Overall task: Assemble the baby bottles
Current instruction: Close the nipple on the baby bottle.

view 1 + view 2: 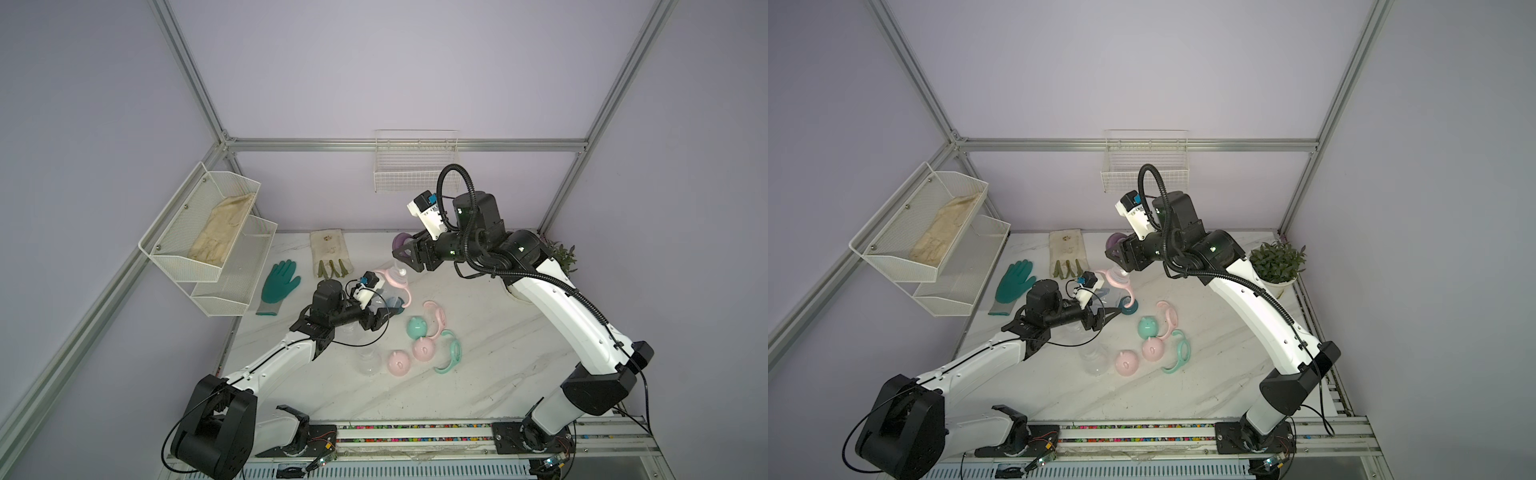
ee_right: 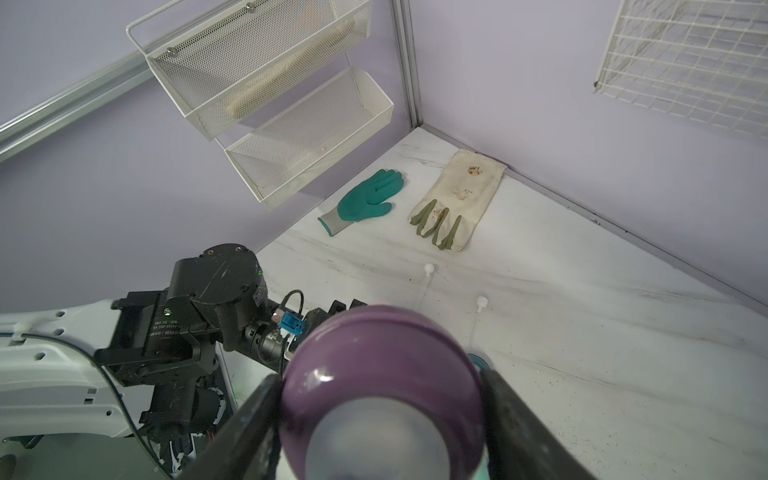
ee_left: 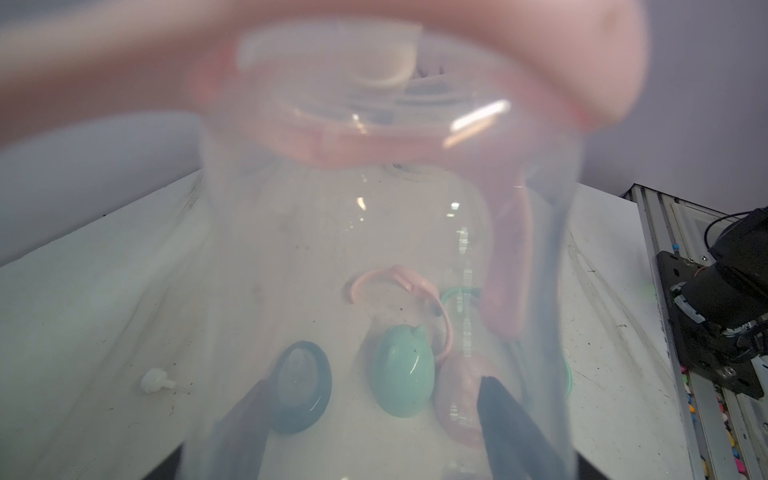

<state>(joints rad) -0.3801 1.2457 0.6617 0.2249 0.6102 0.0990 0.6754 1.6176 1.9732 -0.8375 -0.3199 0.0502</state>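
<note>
Baby bottles are in parts on and above the white marble-pattern table (image 1: pixel 478 374).

Held items:
- A clear squat plastic bottle (image 3: pixel 332 249) sits at centre-left between the fingers (image 3: pixel 503 419) of the left gripper (image 3: pixel 372 390), whose jaws are set wide on its body. A pink two-handled ring (image 1: pixel 395 277) sits round its neck. Whether its base touches the table cannot be told.
- The right gripper (image 2: pixel 380 376) hangs above the back of the table, apart from that bottle. Its jaws are set fairly wide and grip a purple round nipple collar (image 2: pixel 374 353), fitted with a clear nipple, on both sides.

Loose on the table:
- A dark teal nipple collar (image 3: pixel 297 386) lies just beside the held bottle.
- A mint eared dome cap (image 1: pixel 417 327) sits beside a loose pink handle ring (image 1: pixel 436 316).
- A pink eared dome cap (image 1: pixel 424 348) lies next to a mint handle ring (image 1: pixel 451 351).
- A second pink dome cap (image 1: pixel 398 363) lies just beside a second clear bottle body (image 1: pixel 368 361).

Surroundings:
- A teal rubber-coated glove (image 2: pixel 370 199) and a cream fabric glove (image 2: pixel 457 199) lie flat at the back left.
- A white mesh two-tier rack (image 1: pixel 199 232) hangs on the left wall.
- A white wire basket (image 1: pixel 415 166) hangs on the back wall.
- A green plant in a white pot (image 1: pixel 1277 262) stands in the back right corner.
</note>
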